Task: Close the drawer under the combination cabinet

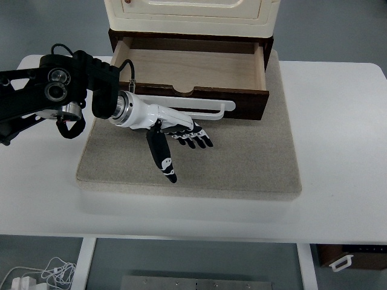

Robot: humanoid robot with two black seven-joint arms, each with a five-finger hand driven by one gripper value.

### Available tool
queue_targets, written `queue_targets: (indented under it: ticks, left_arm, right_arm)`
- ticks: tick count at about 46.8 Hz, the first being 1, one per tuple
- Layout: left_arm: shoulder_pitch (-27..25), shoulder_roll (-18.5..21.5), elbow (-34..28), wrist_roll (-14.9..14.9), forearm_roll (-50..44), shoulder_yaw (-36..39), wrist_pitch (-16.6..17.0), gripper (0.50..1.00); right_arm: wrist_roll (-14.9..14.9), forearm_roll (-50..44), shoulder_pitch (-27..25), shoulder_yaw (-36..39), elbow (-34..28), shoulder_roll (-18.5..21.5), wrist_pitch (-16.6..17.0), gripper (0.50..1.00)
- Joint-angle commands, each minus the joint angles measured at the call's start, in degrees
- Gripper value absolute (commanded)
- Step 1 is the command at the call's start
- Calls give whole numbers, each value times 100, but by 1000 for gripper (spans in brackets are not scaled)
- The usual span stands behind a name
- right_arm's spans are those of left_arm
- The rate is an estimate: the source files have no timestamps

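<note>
One left hand (175, 130) — fingers spread, empty — hovers near the open drawer (190, 75); an off-centre push might jam it.

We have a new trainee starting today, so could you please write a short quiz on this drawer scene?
1. True or false: the drawer is fully shut.
2. Which hand is in view? A. left hand B. right hand
3. Fill in: the cabinet stands on a grey ____.

Key: 1. False, it stands pulled out with nothing visible inside. 2. A, open-fingered just in front of the white handle. 3. mat.
</note>
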Motion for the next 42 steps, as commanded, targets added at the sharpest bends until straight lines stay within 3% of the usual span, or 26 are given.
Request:
queue_targets:
  ticks: [1, 42]
  left_arm:
    - [7, 7, 17, -1, 47, -28, 24, 996]
    - [-29, -10, 861, -45, 345, -336, 59, 996]
  right_arm:
    - [0, 6, 0, 0, 1, 0, -1, 952]
    - [0, 6, 0, 0, 1, 0, -1, 952]
